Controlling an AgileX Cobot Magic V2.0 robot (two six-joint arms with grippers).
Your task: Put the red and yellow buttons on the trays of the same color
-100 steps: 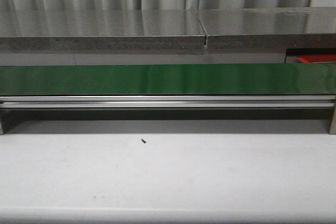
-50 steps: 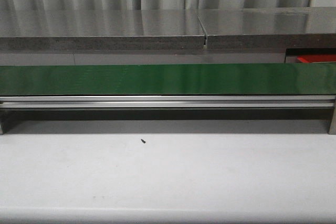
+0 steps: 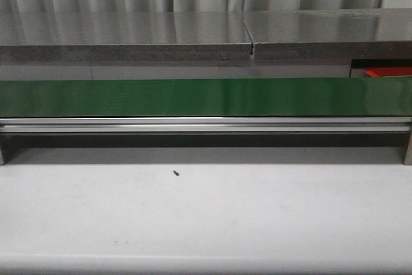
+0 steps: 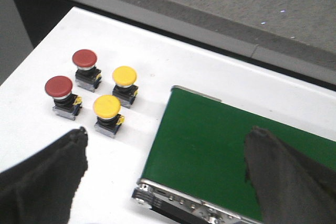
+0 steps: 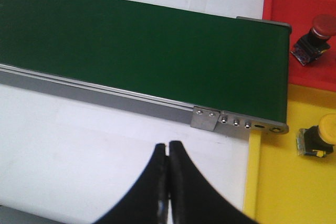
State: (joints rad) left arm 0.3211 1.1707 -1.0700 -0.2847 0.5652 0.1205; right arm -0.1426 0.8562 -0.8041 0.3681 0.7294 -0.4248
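Nothing in the front view had changed from the earlier pictures: the green belt (image 3: 206,97) lay across the white table (image 3: 206,217) as before, the black speck (image 3: 175,173) sat in the same place, and a sliver of red (image 3: 389,72) showed at the far right behind the belt. Neither arm appeared in that view.

In the right wrist view, the red tray (image 5: 302,14) lay past the end of the belt (image 5: 142,45), with a red button (image 5: 315,38) standing upright inside it near the belt's end. The yellow tray (image 5: 294,182) lay just beside the red one, their edges meeting, and it held one yellow button (image 5: 320,140) standing upright. The right gripper (image 5: 168,156) had its jaws pressed together with nothing between them, over the bare table short of the belt's rail.

In the left wrist view, four buttons stood upright on the table beside the other end of the belt (image 4: 231,156): two red buttons (image 4: 59,86) (image 4: 84,58) and two yellow buttons (image 4: 106,106) (image 4: 125,75), close together but apart. The left gripper (image 4: 165,156) had its jaws spread wide and empty, one finger (image 4: 47,177) near the buttons, the other over the belt.
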